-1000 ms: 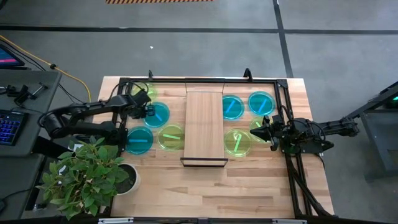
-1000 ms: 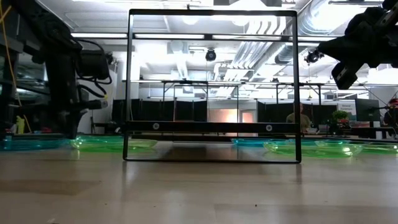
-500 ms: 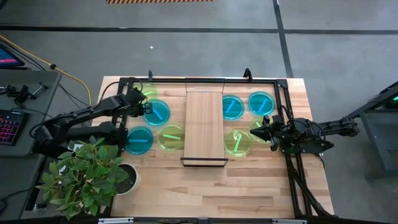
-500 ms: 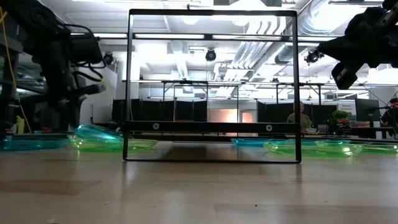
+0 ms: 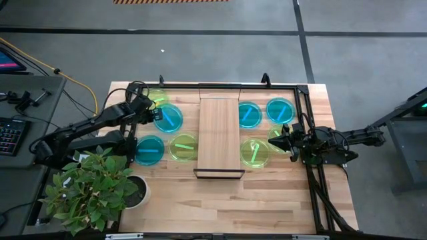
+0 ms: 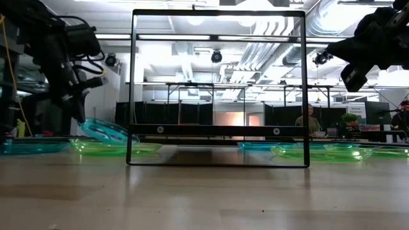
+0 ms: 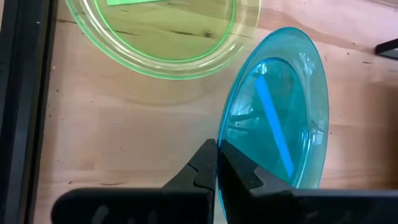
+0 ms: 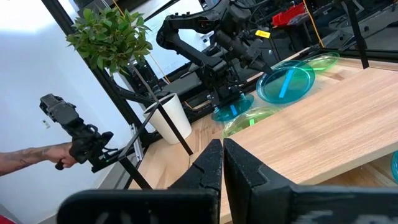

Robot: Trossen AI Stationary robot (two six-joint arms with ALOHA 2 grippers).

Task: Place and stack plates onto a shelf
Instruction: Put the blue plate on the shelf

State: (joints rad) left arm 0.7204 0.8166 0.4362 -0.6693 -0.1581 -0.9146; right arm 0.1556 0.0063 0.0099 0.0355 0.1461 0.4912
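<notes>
Nearest the viewer, a potted plant (image 5: pixel 97 190) is seen at the table's (image 5: pixel 267 200) front left corner. Just behind it, a cyan plate (image 5: pixel 148 150) and a lime-green plate (image 5: pixel 183 147) are laid flat side by side, left of the shelf (image 5: pixel 219 137), which is set lengthwise down the middle of the table inside a thin black frame (image 6: pixel 217 89). Right of the shelf, a green plate (image 5: pixel 254 153) is laid flat, and the right gripper (image 5: pixel 281 141) is held above the table beside it, its fingers pressed together on nothing; another green plate (image 5: pixel 275 133) is partly hidden beneath it. Farther back on the left, a cyan plate (image 5: pixel 168 119) is pinched at its rim by the closed left gripper (image 5: pixel 151 115) and is raised tilted off the table, as shown in the low view (image 6: pixel 105 131). Beyond it, a further green plate (image 5: pixel 155 98) is lying flat. At the far right, two cyan plates (image 5: pixel 249 115) (image 5: pixel 280 110) are resting side by side.
</notes>
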